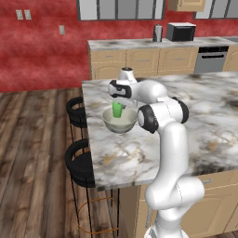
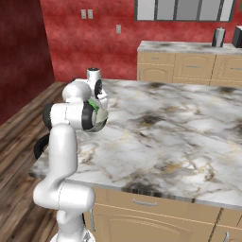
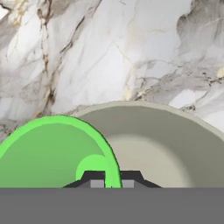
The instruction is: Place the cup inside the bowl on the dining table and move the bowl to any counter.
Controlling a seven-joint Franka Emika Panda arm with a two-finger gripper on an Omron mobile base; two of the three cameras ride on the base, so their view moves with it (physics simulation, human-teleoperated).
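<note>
Looking down the hand view, you see the small bright green tapered cup with its thin rim pinched between the closed tips of the two-finger gripper. It hangs upright over the pale inside of the round grey-beige bowl, whether touching it you cannot tell. That bowl sits on the white-grey marble tabletop with brown veins, near its corner above two black round stools. Your white arm rises, folds at the elbow and reaches left, wrist pointing down.

You see a glossy white arm of rounded, tubular segments. Dark bands ring its joints. Its small finger tips are dark.
</note>
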